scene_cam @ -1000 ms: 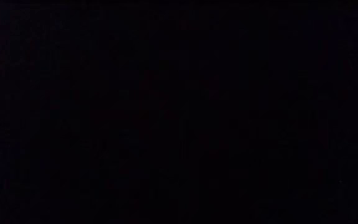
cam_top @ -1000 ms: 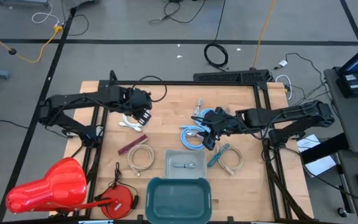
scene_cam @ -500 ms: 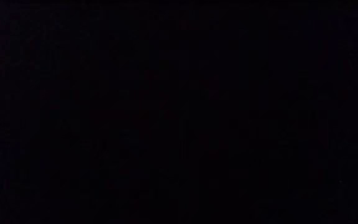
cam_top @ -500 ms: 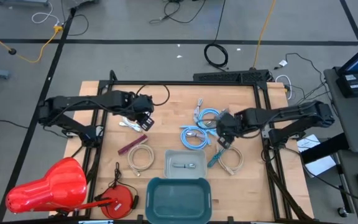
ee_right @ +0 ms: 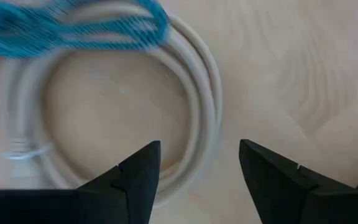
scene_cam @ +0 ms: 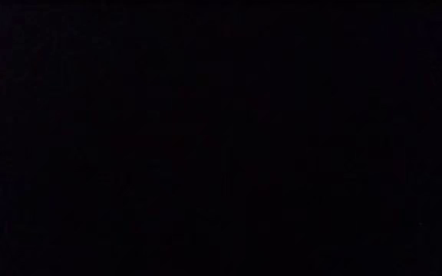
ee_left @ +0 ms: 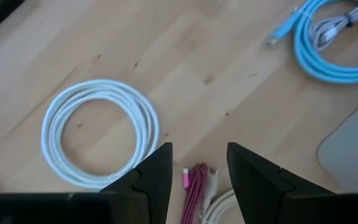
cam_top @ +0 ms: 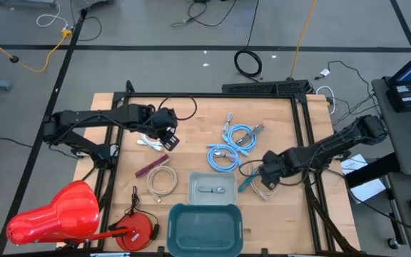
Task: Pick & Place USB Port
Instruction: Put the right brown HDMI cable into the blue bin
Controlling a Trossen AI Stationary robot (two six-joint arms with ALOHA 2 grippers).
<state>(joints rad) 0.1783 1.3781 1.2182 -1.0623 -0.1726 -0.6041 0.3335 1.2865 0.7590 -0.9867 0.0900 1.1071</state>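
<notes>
The wooden table (cam_top: pixel 191 118) carries everything, with a red seat-shaped object (cam_top: pixel 56 214) overhanging its near left corner. At the middle of the near edge sits a teal bin (cam_top: pixel 205 227), and just behind it, toward the table's centre, a grey tray (cam_top: pixel 212 188) holding a small grey item that is too small to identify for sure.

The left arm reaches in from the left edge, and the left gripper (cam_top: pixel 167 137) hangs over the left half of the table with its fingers (ee_left: pixel 151 177) spread and nothing between them. Its wrist view shows a white cable coil (ee_left: pixel 98 134) on the wood and a pink cable (ee_left: pixel 194 190) just beyond the fingertips.

The right arm comes in from the right edge. The right gripper (cam_top: pixel 268 173) hovers above a beige cable coil (cam_top: pixel 265 184) near the tray's right side, its fingers (ee_right: pixel 138 177) apart and empty. A teal braided cable (ee_right: pixel 73 28) crosses that coil's rim.

Blue cables (cam_top: pixel 232 143) lie bundled behind the tray, toward the far edge. A second beige coil (cam_top: pixel 162 182) rests left of the tray. The low view is black.
</notes>
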